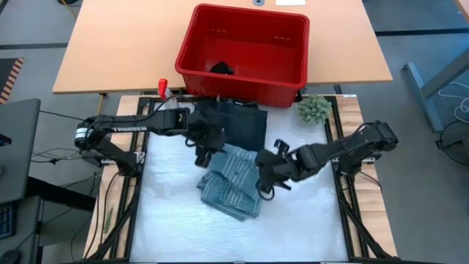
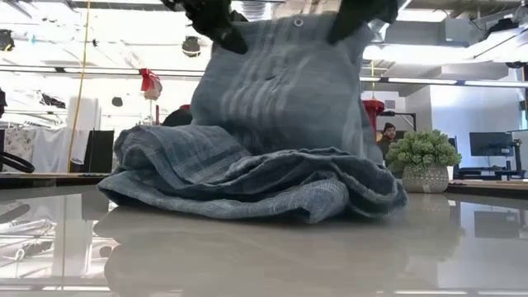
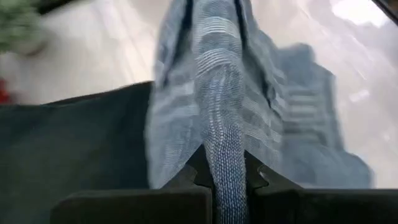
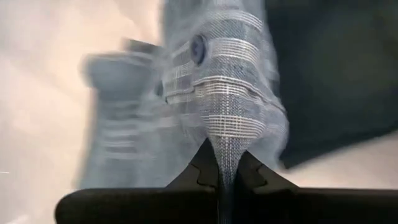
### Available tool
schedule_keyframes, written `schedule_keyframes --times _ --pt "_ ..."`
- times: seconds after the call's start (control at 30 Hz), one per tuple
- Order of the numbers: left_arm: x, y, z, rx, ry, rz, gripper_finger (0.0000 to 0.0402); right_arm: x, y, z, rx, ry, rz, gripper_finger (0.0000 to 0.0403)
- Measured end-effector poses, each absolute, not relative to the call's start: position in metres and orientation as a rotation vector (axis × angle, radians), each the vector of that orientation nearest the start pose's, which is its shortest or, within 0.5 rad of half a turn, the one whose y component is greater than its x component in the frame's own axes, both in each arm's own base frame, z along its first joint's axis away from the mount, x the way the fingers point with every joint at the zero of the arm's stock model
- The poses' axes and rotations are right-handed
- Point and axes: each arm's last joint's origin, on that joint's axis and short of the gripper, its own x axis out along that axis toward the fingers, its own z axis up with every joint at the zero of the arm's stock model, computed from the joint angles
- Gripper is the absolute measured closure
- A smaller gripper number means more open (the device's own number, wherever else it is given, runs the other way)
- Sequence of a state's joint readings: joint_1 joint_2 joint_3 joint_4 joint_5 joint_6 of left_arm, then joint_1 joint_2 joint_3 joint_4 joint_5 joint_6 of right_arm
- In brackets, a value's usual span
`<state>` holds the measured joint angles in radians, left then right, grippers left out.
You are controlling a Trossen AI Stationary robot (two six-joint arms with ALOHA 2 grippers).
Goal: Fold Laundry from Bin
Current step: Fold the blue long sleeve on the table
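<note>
Left gripper: closed on a pinch of the blue-grey striped shirt; the cloth runs straight out from between the fingers.
Right gripper: closed on another fold of the shirt, a button just beyond the fingertips.
Shirt: top edge held up between the two grippers, lower part heaped in creases on the table below the fingers. The low view shows the raised panel hanging fairly flat.
Dark garment: lies flat just past both grippers, toward the bin; shirt edge looks to overlap it.
Bin: well beyond the fingers, a dark item inside.
Step in hand (judged): folding the shirt, bringing the held panel over the part on the table.
Advice: keep both pinches firm and level, carry the held edge over the part on the table, then lower it and let go.
Risk: the grips are thin and near the edge, so a hard tug may slip one; dragging may also pull the dark garment along.
Other: plant beside the bin, clear of the work.
</note>
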<state>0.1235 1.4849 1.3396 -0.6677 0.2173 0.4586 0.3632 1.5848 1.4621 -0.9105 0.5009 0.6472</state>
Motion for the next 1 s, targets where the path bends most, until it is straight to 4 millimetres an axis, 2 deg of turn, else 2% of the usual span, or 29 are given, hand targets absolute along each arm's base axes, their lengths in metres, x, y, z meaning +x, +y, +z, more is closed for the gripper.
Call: schedule_keyframes --times 0.17,0.3,0.43,0.57,0.67,0.77,0.87,1.0 --pt "0.312 -0.007 0.315 0.339 0.802 -0.406 0.0401 0.311 0.128 0.306 0.205 0.763 -0.317 0.0371" --pt "0.322 -0.028 0.296 0.338 0.875 -0.445 0.0401 0.319 0.143 0.284 0.228 0.813 -0.277 0.0365" --pt "0.331 -0.032 0.263 0.384 0.974 -0.394 0.0401 0.321 0.149 0.276 0.321 0.837 -0.274 0.0310" --pt "0.324 -0.032 0.240 0.400 1.001 -0.360 0.0401 0.321 0.149 0.278 0.469 0.926 -0.163 0.0235" --pt "0.311 -0.037 0.241 0.444 1.000 -0.332 0.0401 0.318 0.157 0.282 0.502 0.945 -0.063 0.0177" --pt "0.299 -0.048 0.244 0.473 0.982 -0.325 0.0401 0.311 0.167 0.289 0.467 0.893 -0.047 0.0138" --pt "0.288 -0.061 0.244 0.516 0.954 -0.308 0.0401 0.312 0.171 0.286 0.479 0.820 -0.082 0.0124" --pt "0.278 -0.079 0.244 0.546 0.900 -0.287 0.0401 0.328 0.163 0.279 0.563 0.677 -0.081 0.0122"
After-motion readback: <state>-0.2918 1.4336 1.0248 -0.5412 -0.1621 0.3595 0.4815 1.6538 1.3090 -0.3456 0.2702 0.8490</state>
